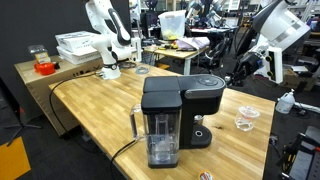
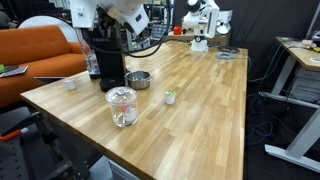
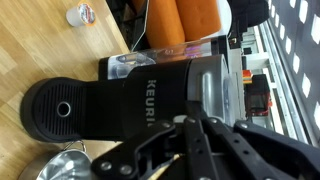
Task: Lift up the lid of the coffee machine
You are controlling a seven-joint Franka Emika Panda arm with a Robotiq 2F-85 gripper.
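**Coffee machine** (image 1: 175, 112): stands upright near the edge of the surface (image 1: 90, 110). In the wrist view, your long axis for it runs 9 to 3 o'clock, with the brew head at 3.

**Lid** (image 3: 62, 110): lies flat and closed on the brew head at the 3 o'clock end. The drip tray's round mark faces up toward your camera.

**Containers:**
- Clear water tank (image 1: 160, 135): mounted on the machine's side, handle outward; contents not discernible.
- Metal bowl (image 2: 138, 80): just beside the machine at its 4 o'clock; the inside is unclear.
- Glass jar (image 2: 122, 105): at the bowl's 7 o'clock; contents unclear.
- Small pod cup (image 2: 170, 96): at the jar's 3 o'clock.

**End effector** (image 3: 188, 128): at the front of the machine's brew head, at the lid's 6 o'clock. You cannot tell whether it is released or clenched.
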